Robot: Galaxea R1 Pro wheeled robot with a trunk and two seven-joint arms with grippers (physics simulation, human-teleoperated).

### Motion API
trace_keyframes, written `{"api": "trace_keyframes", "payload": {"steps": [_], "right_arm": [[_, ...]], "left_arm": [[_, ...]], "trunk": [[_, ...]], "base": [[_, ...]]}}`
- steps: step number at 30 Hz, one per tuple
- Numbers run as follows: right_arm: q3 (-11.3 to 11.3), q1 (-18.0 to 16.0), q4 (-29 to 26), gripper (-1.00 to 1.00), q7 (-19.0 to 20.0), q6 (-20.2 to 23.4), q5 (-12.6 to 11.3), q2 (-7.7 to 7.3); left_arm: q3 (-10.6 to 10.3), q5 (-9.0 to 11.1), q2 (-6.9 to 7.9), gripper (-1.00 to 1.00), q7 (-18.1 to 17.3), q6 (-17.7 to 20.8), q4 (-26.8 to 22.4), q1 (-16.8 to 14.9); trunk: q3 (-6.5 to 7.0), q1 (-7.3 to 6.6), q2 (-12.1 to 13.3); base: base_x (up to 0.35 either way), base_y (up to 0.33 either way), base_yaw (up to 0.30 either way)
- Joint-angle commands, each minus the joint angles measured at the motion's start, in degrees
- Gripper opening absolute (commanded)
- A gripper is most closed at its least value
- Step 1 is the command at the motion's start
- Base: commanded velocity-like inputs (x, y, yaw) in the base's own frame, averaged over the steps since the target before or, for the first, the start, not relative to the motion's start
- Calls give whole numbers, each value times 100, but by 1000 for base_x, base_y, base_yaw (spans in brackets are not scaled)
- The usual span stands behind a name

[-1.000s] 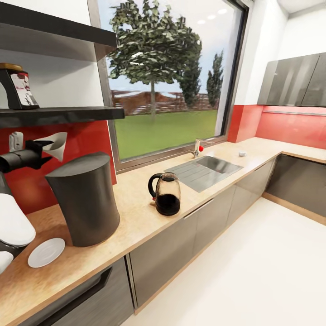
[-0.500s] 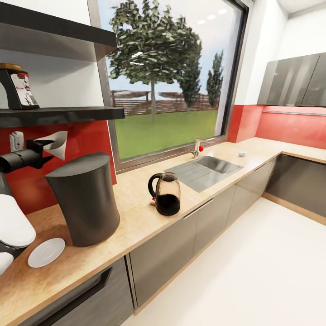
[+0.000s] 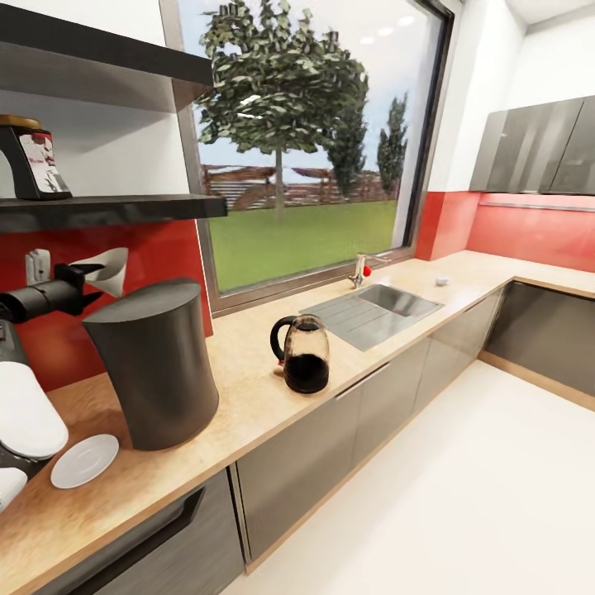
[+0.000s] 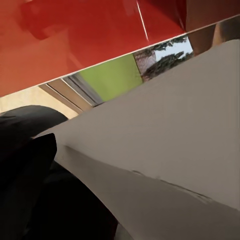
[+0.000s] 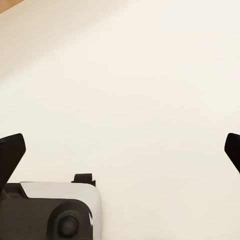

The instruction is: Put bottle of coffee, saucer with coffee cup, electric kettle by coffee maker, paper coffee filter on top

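The left pincer [image 3: 83, 277] pinches a white paper cone filter [image 3: 106, 268], holding it in the air just above the tall dark grey coffee maker [image 3: 155, 368], apparently to set it on the sloped top. A white round saucer [image 3: 84, 460] lies on the wooden surface [image 3: 248, 388] beside the maker. A glass electric kettle [image 3: 302, 354] stands farther along. The right pincer [image 5: 120, 150] hangs spread over pale floor. A dark coffee bottle [image 3: 31, 161] waits on the shelf.
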Motion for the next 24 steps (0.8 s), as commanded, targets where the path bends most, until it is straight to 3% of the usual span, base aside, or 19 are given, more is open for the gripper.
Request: {"api": "trace_keyframes", "payload": {"steps": [1, 24], "right_arm": [[-6, -4, 3, 100, -8, -18, 1, 1], [-6, -4, 1, 100, -7, -19, 1, 1]], "left_arm": [[12, 62, -5, -100, 55, 22, 16, -4], [-1, 114, 14, -100, 48, 22, 237, 3]], "trunk": [[-14, 4, -14], [-14, 4, -14]], "base": [[0, 0, 0], [0, 0, 0]]}}
